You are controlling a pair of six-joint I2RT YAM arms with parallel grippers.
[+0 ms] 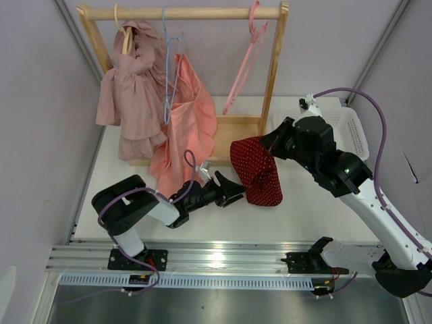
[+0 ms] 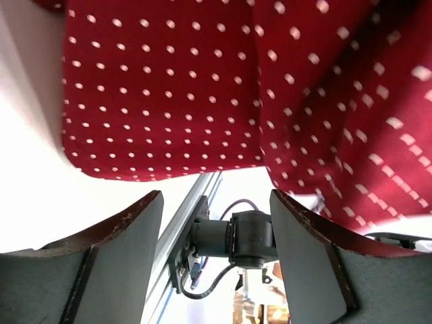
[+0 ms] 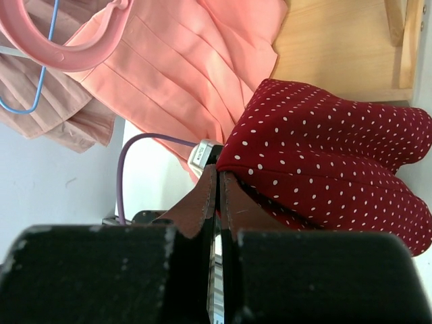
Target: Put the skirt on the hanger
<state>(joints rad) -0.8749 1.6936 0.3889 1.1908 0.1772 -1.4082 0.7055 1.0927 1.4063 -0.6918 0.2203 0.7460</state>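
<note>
- White table (image 1: 317, 216), wooden rack (image 1: 273, 74) at its far side; we note the hanger (image 3: 71, 57) hooked on the rail.
- We find the skirt (image 1: 258, 172) hanging above the table, top edge pinched by the right gripper (image 1: 268, 146).
- left gripper (image 1: 237, 190) spread wide, just beside the hem.

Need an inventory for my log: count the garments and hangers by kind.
Garments: 3 (skirt, salmon garment, dusty-pink garment)
Hangers: 3 (pink hanger, blue hanger, wooden hanger)
Total: 6
</note>
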